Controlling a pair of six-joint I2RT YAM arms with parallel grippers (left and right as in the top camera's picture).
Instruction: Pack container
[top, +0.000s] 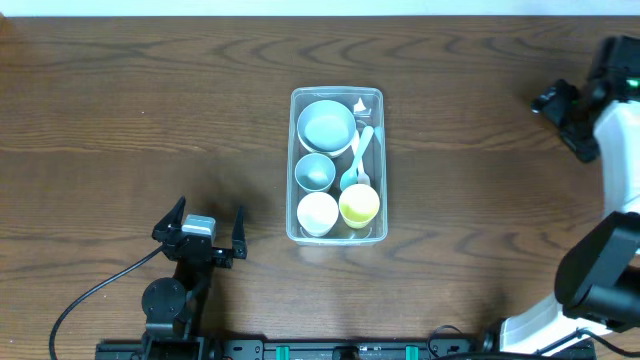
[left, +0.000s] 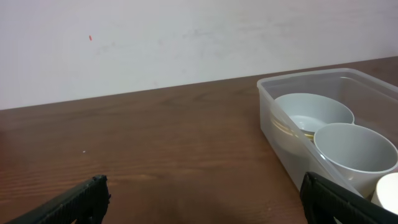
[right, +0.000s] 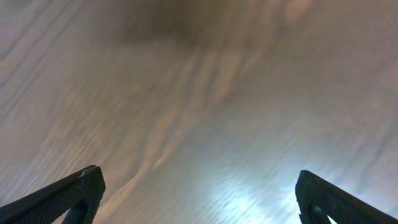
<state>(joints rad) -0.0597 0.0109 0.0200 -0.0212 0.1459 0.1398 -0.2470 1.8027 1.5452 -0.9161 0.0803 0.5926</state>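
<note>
- The container (top: 292, 170) sits mid-surface (top: 150, 100), holding a bowl (top: 326, 126), cups (top: 318, 213) and a spoon (top: 357, 160). Nothing loose shows outside it, so packing looks finished.
- Left fingers (left: 81, 202), spread wide and empty, rest near its left side, not touching.
- Right fingers (right: 74, 190), also spread and empty, hover well away.

We see bare wood all around the tub (top: 292, 170) on the table (top: 120, 120), so there is room to come near from any side. From above there is little room (the tub is nearly full): a big bowl (top: 326, 126), three cups (top: 315, 171) and a spoon (top: 358, 160) fill it, packed close together.
</note>
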